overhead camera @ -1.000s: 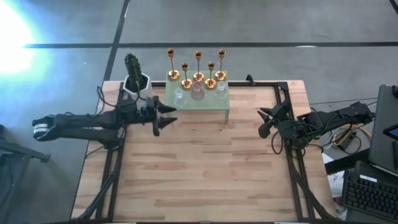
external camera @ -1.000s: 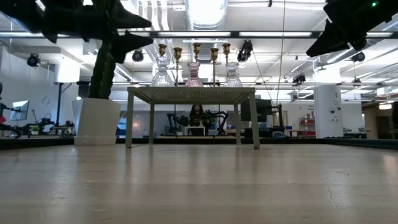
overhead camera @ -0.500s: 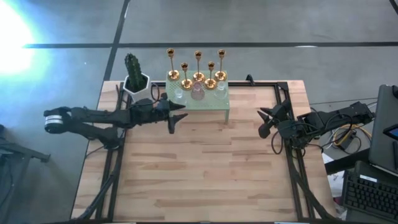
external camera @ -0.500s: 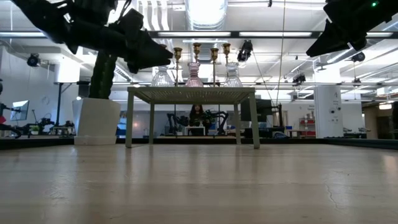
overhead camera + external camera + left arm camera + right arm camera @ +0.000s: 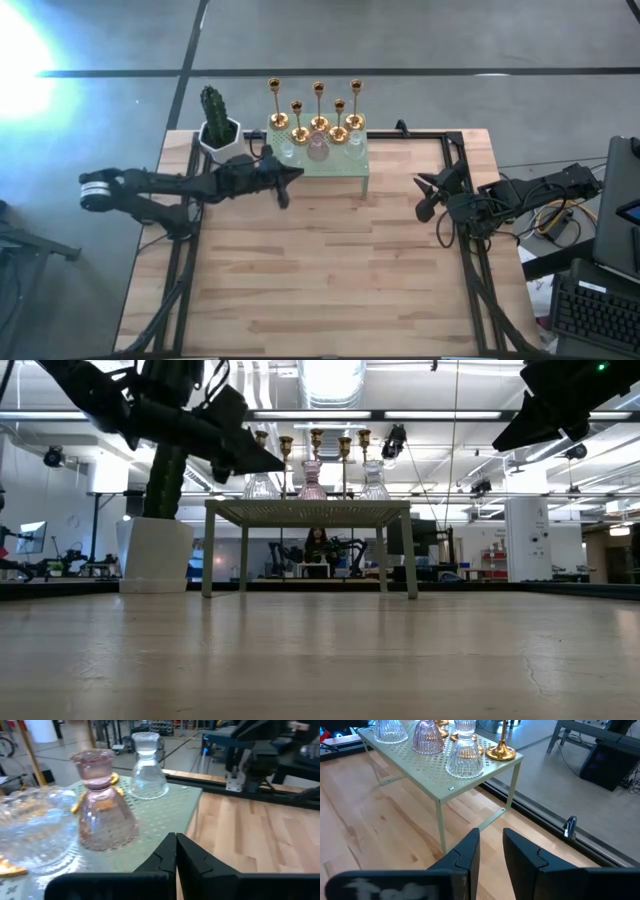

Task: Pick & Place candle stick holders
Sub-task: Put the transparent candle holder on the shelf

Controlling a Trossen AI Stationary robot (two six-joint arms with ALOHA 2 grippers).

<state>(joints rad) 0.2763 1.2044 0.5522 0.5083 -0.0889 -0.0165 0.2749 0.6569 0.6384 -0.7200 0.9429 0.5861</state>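
The left gripper (image 5: 176, 851) has its jaws clenched, grasping nothing. Just ahead of them the pinkish glass holder (image 5: 100, 805) stands on the green stand (image 5: 165, 815). The gold holders behind are in plain view. The right gripper (image 5: 491, 845), jaws slightly apart, waits well away.

The left arm (image 5: 160, 187) lay stretched low across the back left of the tabletop, its wrist level, and the left gripper (image 5: 288, 183) pointed toward the right side with its fingers (image 5: 172, 855) pressed together. The right arm (image 5: 520, 196) sat folded at the right edge, and the right gripper (image 5: 425, 195) hung with a narrow gap between its fingers (image 5: 470, 851)
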